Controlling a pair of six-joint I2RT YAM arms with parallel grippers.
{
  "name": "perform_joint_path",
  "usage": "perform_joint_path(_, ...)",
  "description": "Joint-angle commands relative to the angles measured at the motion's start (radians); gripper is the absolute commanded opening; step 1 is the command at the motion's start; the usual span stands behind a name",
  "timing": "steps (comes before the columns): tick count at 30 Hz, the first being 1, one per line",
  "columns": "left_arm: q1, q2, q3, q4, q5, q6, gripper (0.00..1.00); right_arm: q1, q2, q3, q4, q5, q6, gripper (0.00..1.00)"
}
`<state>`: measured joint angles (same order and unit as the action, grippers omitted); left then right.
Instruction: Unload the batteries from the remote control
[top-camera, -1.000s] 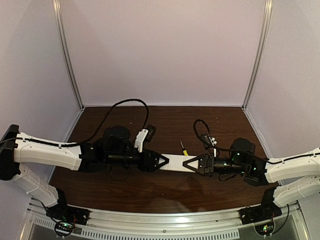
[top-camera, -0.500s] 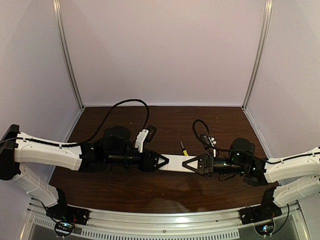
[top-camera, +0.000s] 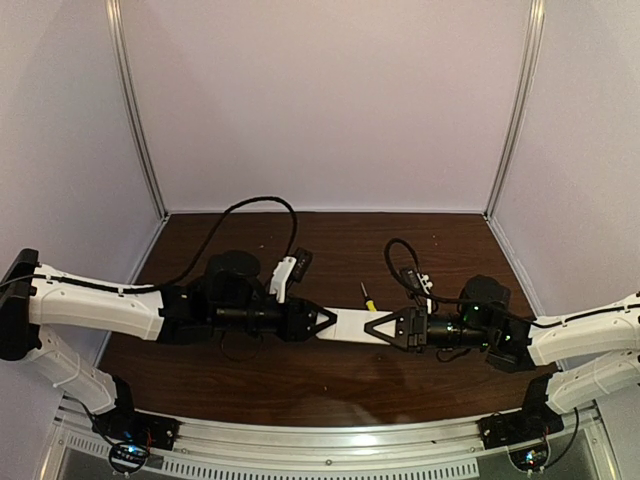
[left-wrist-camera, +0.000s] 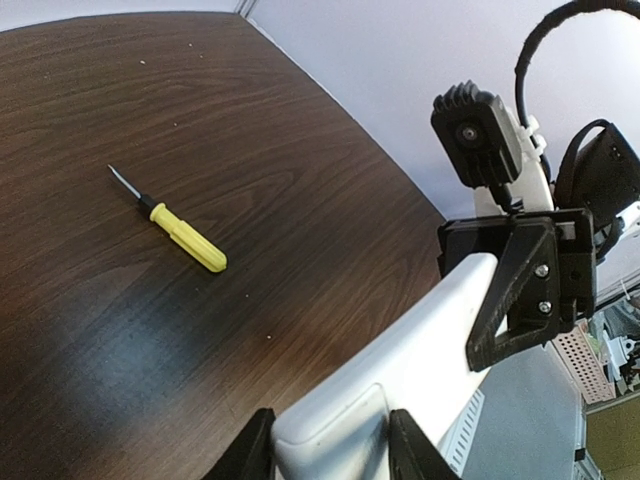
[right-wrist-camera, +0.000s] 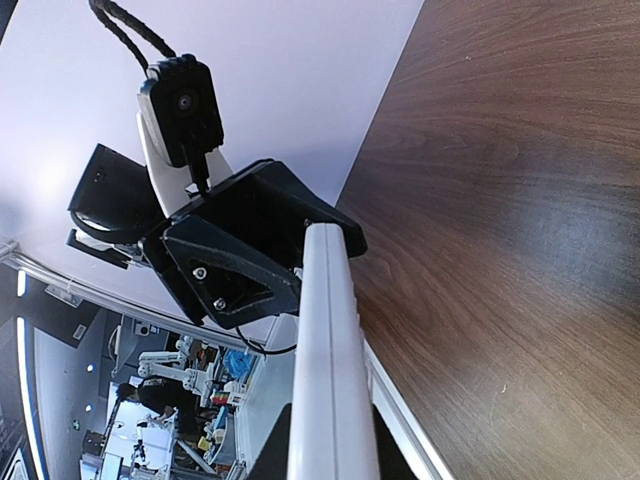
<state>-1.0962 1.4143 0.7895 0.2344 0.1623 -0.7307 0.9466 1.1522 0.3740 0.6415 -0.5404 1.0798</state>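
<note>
The white remote control (top-camera: 350, 322) hangs level above the table, held between both arms. My left gripper (top-camera: 328, 321) is shut on its left end. In the left wrist view, the fingers (left-wrist-camera: 405, 450) press both long edges of the remote control (left-wrist-camera: 420, 360), where a cover panel outline shows. My right gripper (top-camera: 372, 327) is shut on the right end. In the right wrist view it pinches the flat faces of the remote control (right-wrist-camera: 328, 350), which shows edge-on. No batteries are visible in any view.
A yellow-handled screwdriver (top-camera: 367, 296) lies on the brown table (top-camera: 330, 250) just behind the remote, also seen as the screwdriver (left-wrist-camera: 185, 238) in the left wrist view. White walls enclose the table on three sides. Cables loop over both wrists.
The left gripper's fingers have drawn in onto the remote's left end. Both arms and the remote have barely moved.
</note>
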Motion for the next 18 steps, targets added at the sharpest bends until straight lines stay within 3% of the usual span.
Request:
perform_joint_path(1, -0.007, 0.013, -0.010, 0.024, 0.009, 0.009, 0.37, 0.007, -0.004, 0.020, 0.072, -0.023, 0.005, 0.00)
perform_joint_path(18, -0.006, 0.001, -0.018, 0.010, 0.002, 0.008, 0.32, 0.008, -0.009, 0.020, 0.073, -0.024, 0.005, 0.00)
